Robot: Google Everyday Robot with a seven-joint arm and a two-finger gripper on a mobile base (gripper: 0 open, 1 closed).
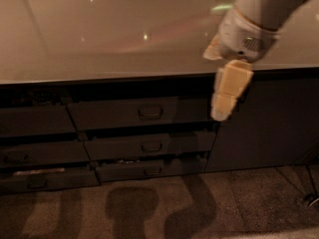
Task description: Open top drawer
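Top drawer (109, 114): sits directly under the front edge of the surface (99, 44), near the middle of its length, and is the uppermost and widest of a stack of three.
Handle (150, 112): a small metal loop at the centre of the flat dark front, lying horizontally.
Facing: the front faces outward, away from the surface's front edge and toward the floor space.
Long axis: runs left to right, parallel to that front edge, so the pull should go straight out across it.
Opening: I cannot tell whether it is fully closed or slightly ajar.
Lower drawers: the middle drawer (119, 148) and bottom drawer (124, 171) are narrower and carry the same kind of loop.
End effector (221, 108): cream coloured, it hangs down from the wrist just past the drawer's right end, level with its front and well apart from the handle.
End effector state: holding nothing that I can see; wide open.
Door (264, 123): a dark cabinet panel to the right of the stack.
Step in hand: reaching for the handle.
Doing it well: move left along the front edge to the loop, hook it at its centre, then pull level and square so the drawer does not rack.
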